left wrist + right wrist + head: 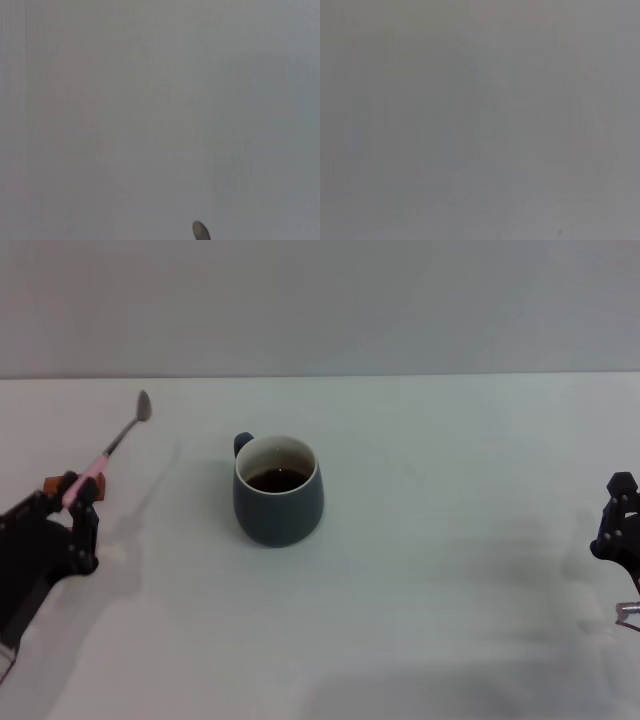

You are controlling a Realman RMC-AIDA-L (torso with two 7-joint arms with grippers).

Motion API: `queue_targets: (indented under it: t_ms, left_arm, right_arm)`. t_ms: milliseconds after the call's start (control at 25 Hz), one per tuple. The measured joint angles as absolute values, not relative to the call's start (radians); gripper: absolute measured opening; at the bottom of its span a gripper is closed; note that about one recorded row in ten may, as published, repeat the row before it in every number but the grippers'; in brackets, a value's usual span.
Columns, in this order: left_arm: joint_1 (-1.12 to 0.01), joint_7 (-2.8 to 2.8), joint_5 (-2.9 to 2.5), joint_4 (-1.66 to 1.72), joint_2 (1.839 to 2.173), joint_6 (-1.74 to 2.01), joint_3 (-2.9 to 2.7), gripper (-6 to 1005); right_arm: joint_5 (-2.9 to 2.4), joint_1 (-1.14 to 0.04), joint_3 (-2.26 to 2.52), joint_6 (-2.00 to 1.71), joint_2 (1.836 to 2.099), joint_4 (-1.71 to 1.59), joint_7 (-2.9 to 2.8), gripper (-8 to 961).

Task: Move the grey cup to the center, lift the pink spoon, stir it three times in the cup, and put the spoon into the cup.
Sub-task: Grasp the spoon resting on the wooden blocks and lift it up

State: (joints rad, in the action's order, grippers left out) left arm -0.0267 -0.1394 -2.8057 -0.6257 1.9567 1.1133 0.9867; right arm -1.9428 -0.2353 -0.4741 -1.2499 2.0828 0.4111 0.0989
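Head view: the cup (278, 492) stands upright mid-table, dark liquid inside, handle at its 11 o'clock. Well apart at 9 o'clock, the left gripper (78, 496) is clamped on the spoon (112, 448), bowl raised toward 1 o'clock. At 3 o'clock sits the right gripper (622, 530); whether its fingers are together I cannot tell.

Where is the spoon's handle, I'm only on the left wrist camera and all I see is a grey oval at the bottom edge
Observer: That oval is the pink spoon bowl. In the head view the left gripper holds its pink handle, bowl raised up and away.
Operator: Where's the cup?
Observer: The grey cup stands mid-table, to the right of that gripper, apart from the spoon.
Operator: Anything in it?
Observer: Dark liquid; its handle points to the far left.
Operator: The other arm?
Observer: The right gripper sits at the right edge.
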Motion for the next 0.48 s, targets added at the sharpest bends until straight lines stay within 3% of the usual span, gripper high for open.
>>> queue_targets:
  t_ms: [40, 120, 160, 200, 240, 320, 480]
  left_arm:
    - [-0.027, -0.139, -2.806, -0.626, 1.957, 1.113, 0.987, 144]
    - [0.037, -0.107, -2.845, -0.887, 1.896, 0.902, 1.006, 144]
    - [0.037, -0.107, -2.845, -0.887, 1.896, 0.902, 1.006, 144]
    - [0.068, -0.087, -2.874, -1.029, 1.865, 0.808, 1.033, 144]
    - [0.068, -0.087, -2.874, -1.029, 1.865, 0.808, 1.033, 144]
    - [0.097, -0.083, -2.886, -1.207, 1.819, 0.651, 1.057, 144]
    - [0.108, -0.060, -2.886, -1.363, 1.786, 0.479, 1.071, 143]
  right_arm:
    - [-1.943, -0.232, -0.475, -1.251, 2.082, 0.411, 0.099, -1]
    - [-1.943, -0.221, -0.480, -1.260, 2.082, 0.410, 0.100, -1]
    - [-1.943, -0.221, -0.480, -1.260, 2.082, 0.410, 0.100, -1]
    - [-1.942, -0.216, -0.481, -1.262, 2.082, 0.409, 0.100, -1]
    - [-1.942, -0.216, -0.481, -1.262, 2.082, 0.409, 0.100, -1]
    - [-1.939, -0.213, -0.482, -1.263, 2.082, 0.406, 0.100, -1]
    - [-1.938, -0.209, -0.483, -1.263, 2.082, 0.401, 0.100, -1]
